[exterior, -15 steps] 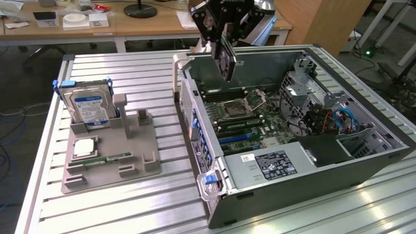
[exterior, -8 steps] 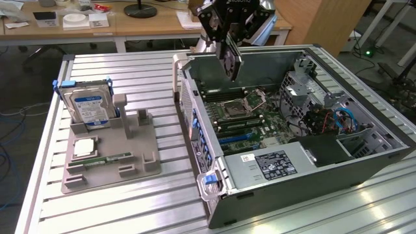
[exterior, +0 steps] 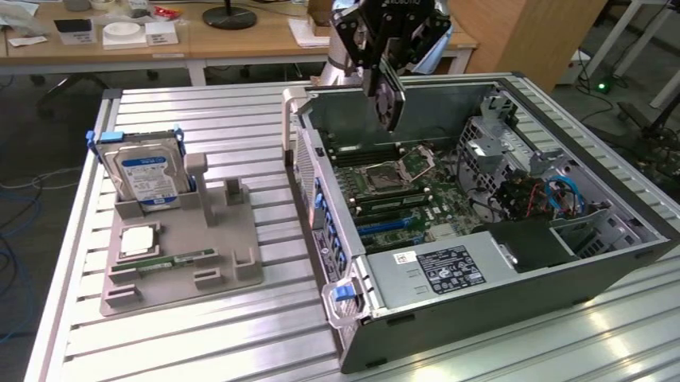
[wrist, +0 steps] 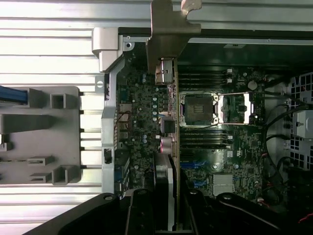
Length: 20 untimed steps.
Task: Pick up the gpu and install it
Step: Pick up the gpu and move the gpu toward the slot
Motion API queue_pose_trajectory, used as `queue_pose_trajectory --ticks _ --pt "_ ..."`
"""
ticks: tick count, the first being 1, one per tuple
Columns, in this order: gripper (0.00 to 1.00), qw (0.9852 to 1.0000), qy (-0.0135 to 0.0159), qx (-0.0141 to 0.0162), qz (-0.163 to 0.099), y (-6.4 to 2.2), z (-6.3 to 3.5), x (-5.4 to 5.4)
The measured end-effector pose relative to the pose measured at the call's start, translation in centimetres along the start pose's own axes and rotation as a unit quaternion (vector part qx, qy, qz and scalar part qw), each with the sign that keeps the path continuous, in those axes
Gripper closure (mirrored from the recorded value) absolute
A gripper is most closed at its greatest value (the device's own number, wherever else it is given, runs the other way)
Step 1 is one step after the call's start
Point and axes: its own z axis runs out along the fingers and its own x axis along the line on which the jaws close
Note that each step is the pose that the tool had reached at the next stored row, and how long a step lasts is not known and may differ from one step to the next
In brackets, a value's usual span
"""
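Observation:
The gpu [exterior: 390,99], a thin dark card, hangs on edge from my gripper [exterior: 387,70], which is shut on it. It is above the far part of the open computer case [exterior: 447,326], over the motherboard [exterior: 396,185] and apart from it. In the wrist view the gpu [wrist: 166,29] appears edge-on, its grey metal bracket at the far end near the case's rear wall. Here the gripper [wrist: 168,208] clamps the card from both sides. Blue expansion slots [exterior: 388,227] lie on the board nearer the power supply [exterior: 447,267].
A grey parts holder [exterior: 212,239] on the slatted table carries an upright blue-labelled hard drive [exterior: 143,177], a green RAM stick [exterior: 178,259] and a square chip [exterior: 138,239]. Cables and a drive cage [exterior: 531,187] fill the case's right side. A wooden desk [exterior: 159,44] stands behind.

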Motion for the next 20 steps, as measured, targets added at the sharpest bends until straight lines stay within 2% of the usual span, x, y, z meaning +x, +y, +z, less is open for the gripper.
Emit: queue_pose_trajectory --ticks 20 --pt "0.72 1.0 0.0 0.0 0.0 0.03 0.13 -2.4"
